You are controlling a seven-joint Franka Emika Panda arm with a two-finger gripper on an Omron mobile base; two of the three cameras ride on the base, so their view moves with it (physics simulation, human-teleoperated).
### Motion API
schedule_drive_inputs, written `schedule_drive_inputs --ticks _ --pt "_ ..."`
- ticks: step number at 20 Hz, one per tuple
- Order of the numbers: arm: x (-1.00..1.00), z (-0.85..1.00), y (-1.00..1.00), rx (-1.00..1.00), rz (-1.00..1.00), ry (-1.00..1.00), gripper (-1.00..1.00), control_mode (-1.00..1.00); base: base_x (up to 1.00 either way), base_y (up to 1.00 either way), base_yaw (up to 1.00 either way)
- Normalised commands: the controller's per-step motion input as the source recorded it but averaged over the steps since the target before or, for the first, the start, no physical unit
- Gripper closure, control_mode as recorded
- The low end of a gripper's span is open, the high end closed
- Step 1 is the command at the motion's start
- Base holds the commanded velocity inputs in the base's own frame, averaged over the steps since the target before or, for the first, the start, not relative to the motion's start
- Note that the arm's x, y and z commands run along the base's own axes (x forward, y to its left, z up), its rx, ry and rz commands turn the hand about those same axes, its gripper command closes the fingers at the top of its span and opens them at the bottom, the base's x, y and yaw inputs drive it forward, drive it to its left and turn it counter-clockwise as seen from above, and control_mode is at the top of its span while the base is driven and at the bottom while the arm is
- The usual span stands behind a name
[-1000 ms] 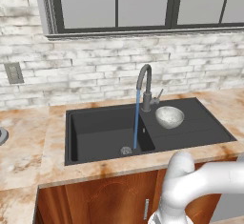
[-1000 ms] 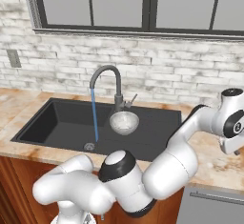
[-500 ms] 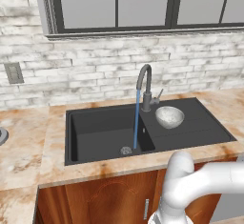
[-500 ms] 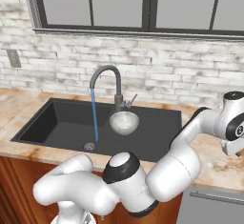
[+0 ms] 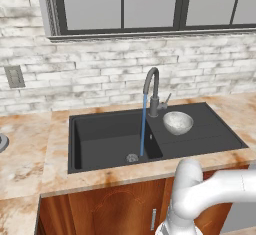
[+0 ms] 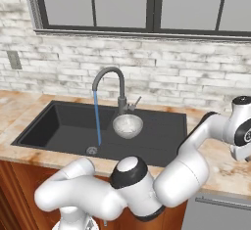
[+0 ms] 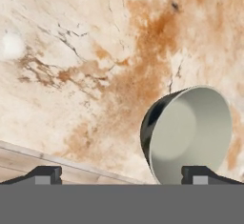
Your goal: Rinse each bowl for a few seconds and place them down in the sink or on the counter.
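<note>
over the last second your wrist has sunk a little and slid outward on the right-hand stretch of the counter (image 7: 71, 51). nothing else has moved: the tap (image 5: 152, 86) keeps running its water stream (image 5: 144, 126) into the deep basin of the sink (image 5: 210, 139), and the speckled bowl (image 5: 178, 122) sits where it was on the shallow side section. that reads to me as an approach on the other bowl, with its rinse not yet begun.

the gripper (image 7: 123, 174) has its jaws spread wide with nothing between them. the plain bowl (image 7: 190, 132) rests on the counter just ahead of the right fingertip, off to that side of the gap rather than centred in it. it stands upright, with its pale inside in view.

on the left fingertip's side, a straight edge of the stone runs slantwise close ahead of the jaws, with a paler band on the near side of it. you cannot tell from here whether that is the counter's lip. ahead of the jaws and to the left there is open stone, so you have room to shift right and centre the bowl before closing. watch that the right finger does not nudge the rim and push the bowl away.
</note>
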Motion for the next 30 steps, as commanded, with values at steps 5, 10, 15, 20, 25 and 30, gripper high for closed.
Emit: schedule_drive_inputs --ticks 5,10,15,20,25,30 --pt "0.04 -0.04 -0.16 0.0 -0.02 0.0 -1.0 -1.0 0.0 0.0 0.0" --pt "0.09 -0.07 -0.12 0.0 0.0 0.0 -1.0 -1.0 0.0 0.0 0.0" --pt "0.07 -0.09 -0.13 0.02 0.0 0.0 -1.0 -1.0 0.0 0.0 0.0" --pt "0.03 -0.09 -0.19 0.02 0.0 0.0 -1.0 -1.0 0.0 0.0 0.0" --pt "0.05 -0.08 -0.15 0.0 0.0 0.0 -1.0 -1.0 0.0 0.0 0.0" --pt "0.08 -0.1 -0.1 0.01 0.0 0.0 -1.0 -1.0 0.0 0.0 0.0"
